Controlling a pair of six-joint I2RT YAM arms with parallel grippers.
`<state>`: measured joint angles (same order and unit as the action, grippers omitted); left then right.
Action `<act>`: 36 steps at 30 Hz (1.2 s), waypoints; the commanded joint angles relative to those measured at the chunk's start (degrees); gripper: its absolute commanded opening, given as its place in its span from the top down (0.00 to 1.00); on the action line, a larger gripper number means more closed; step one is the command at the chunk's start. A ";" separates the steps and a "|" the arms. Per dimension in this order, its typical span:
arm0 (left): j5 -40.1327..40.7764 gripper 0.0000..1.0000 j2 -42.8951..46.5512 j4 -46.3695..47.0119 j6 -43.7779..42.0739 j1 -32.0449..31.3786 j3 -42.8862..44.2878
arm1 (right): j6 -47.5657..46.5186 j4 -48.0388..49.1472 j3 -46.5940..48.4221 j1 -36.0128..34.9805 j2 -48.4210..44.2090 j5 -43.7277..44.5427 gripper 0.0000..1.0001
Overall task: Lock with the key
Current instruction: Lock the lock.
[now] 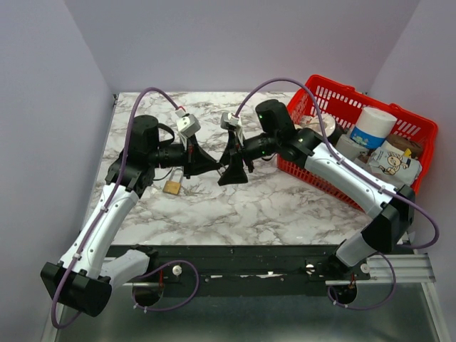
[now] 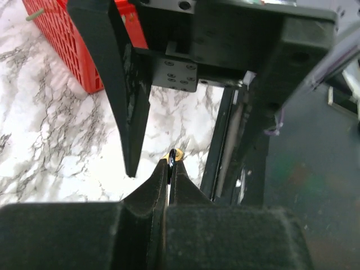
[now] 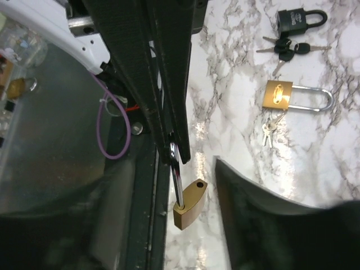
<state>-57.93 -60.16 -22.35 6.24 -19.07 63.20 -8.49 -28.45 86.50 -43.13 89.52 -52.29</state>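
A small brass padlock (image 3: pixel 189 203) hangs in the air by its silver shackle (image 3: pixel 176 174). The shackle is swung out of the body, leaving one hole bare. My left gripper (image 2: pixel 170 164) is shut on that shackle, and a sliver of brass shows past its tips. My right gripper (image 3: pixel 174 180) stands open around the hanging lock without touching it; one finger (image 3: pixel 259 219) is to the lock's right. In the top view both grippers (image 1: pixel 217 166) (image 1: pixel 233 171) meet tip to tip above the table. Small silver keys (image 3: pixel 269 132) lie on the marble; no key is in a gripper.
A long-shackled brass padlock (image 3: pixel 278 95) (image 1: pixel 172 187) lies by the silver keys. A black padlock (image 3: pixel 298 19) with black-headed keys (image 3: pixel 287 49) lies beyond. A red basket (image 1: pixel 410 125) (image 2: pixel 67 50) holding bottles and packets stands at the right. The table's front rail (image 1: pixel 249 274) is well below.
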 commanded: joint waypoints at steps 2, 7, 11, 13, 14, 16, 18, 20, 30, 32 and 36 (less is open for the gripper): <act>-0.95 1.00 2.50 15.92 15.79 3.42 -1.76 | 1.99 1.73 -2.37 0.95 -3.47 4.29 0.11; -0.08 1.00 3.21 24.25 24.15 3.60 -3.16 | 1.72 2.25 -5.55 2.26 -6.19 8.52 0.09; 0.10 1.00 4.00 28.59 29.00 3.60 -4.66 | 5.32 4.98 -6.61 4.99 -6.19 6.17 0.12; 0.10 1.00 4.09 29.20 29.44 3.60 -5.01 | 5.94 6.03 -6.26 5.69 -6.02 4.93 0.19; 0.10 1.00 4.17 29.20 29.53 3.60 -5.10 | 6.12 6.56 -6.25 5.87 -6.19 5.35 0.22; 0.10 1.00 4.09 29.03 29.53 3.60 -5.19 | 5.94 8.31 -6.78 5.96 -6.54 4.66 0.28; 0.10 1.00 3.91 29.03 29.53 3.60 -5.28 | 5.59 9.63 -7.22 5.96 -7.07 3.34 0.28; 0.27 1.00 4.00 28.94 29.27 3.60 -5.28 | 5.50 9.90 -6.96 5.96 -7.16 2.29 0.28; 0.19 1.00 3.82 28.06 28.65 3.69 -5.54 | 6.47 13.33 -7.66 5.87 -7.60 -1.49 0.42; 0.36 1.00 3.65 27.97 28.57 3.60 -5.54 | 6.47 13.42 -7.66 5.87 -7.69 -2.20 0.52; 0.54 1.00 3.73 27.36 26.81 3.60 -5.89 | 7.61 14.03 -7.40 5.87 -7.51 -5.79 0.78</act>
<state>-57.21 -57.21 3.79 34.26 -15.46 58.04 -1.54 -17.08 79.46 -37.12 83.09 -53.43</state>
